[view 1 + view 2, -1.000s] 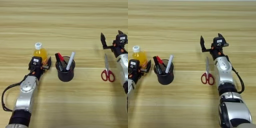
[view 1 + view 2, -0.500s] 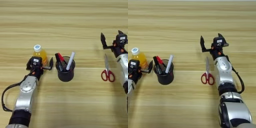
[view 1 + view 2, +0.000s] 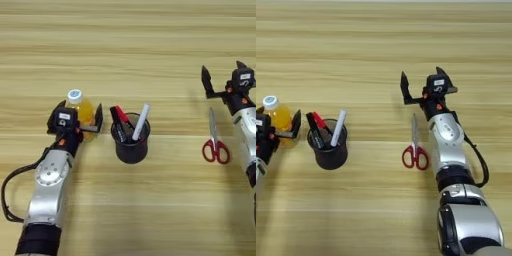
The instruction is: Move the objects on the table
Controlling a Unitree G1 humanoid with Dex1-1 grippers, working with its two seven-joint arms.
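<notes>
The left gripper [image 3: 80,117] stands with its two black fingers spread around the small bottle of orange drink [image 3: 80,107]; the bottle sits upright between the fingers, white cap up, and whether the pads press its wall cannot be told. Just to the right of this gripper stands the black cup of pens and markers [image 3: 131,142], close to the outer finger [image 3: 99,116] but apart from it. The right gripper [image 3: 421,90] is parked with its fingers wide apart and holding nothing; the red-handled scissors [image 3: 415,145] lie just below it and slightly to its left, blades pointing toward it.

The step in hand appears to be letting go of the bottle and lifting away. To do it well, the fingers should stay wide open and draw clear of the bottle, so that the bottle neither tips nor slides; any later sweep to the right would risk striking the cup, so a lift or a move away from it seems safer.

The table [image 3: 150,50] is a wide light wooden surface with pale lengthwise grain, offering open room above and below both grippers.
</notes>
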